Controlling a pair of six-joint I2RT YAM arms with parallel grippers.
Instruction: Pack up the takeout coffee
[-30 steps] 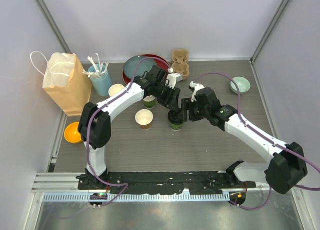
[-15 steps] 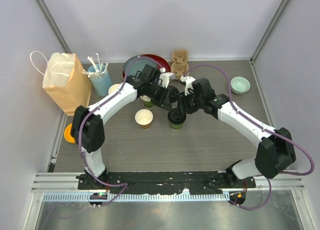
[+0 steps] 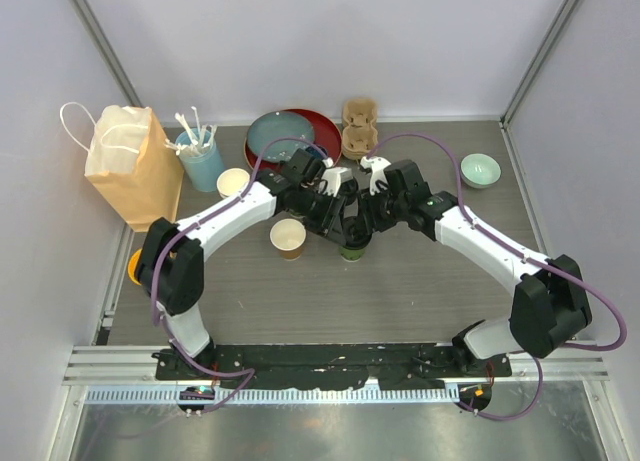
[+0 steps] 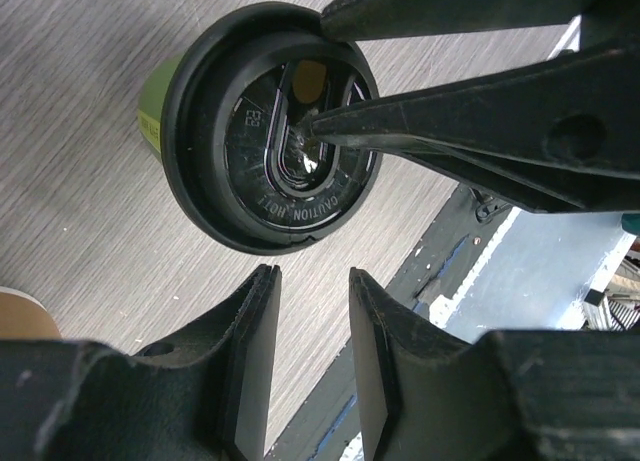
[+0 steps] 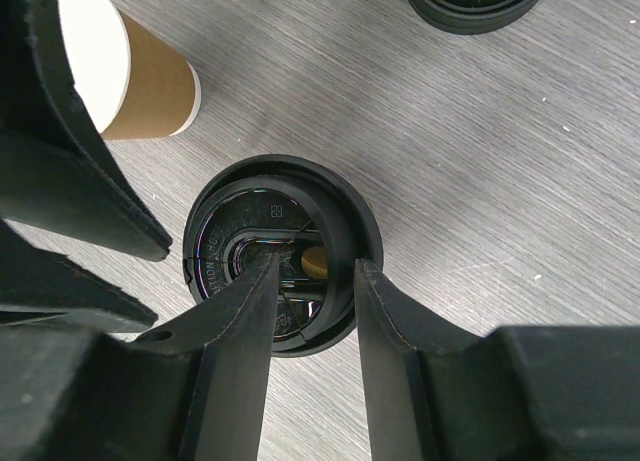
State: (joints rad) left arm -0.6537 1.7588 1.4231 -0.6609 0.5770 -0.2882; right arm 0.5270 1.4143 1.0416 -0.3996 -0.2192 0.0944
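Over the last second both arms have drawn in over the green cup (image 3: 352, 247), which stands mid-table with its black lid (image 4: 215, 131) on. The right gripper (image 5: 318, 271) has narrowed its jaws and now rests its tips on the lid's top — pressing, we judge, not grasping. The left gripper (image 4: 312, 281) has narrowed too and hangs just beside the cup, jaws apart with nothing between them. We take it the lid is being seated. The brown cup (image 3: 288, 238), just left, stands uncovered — likely next.
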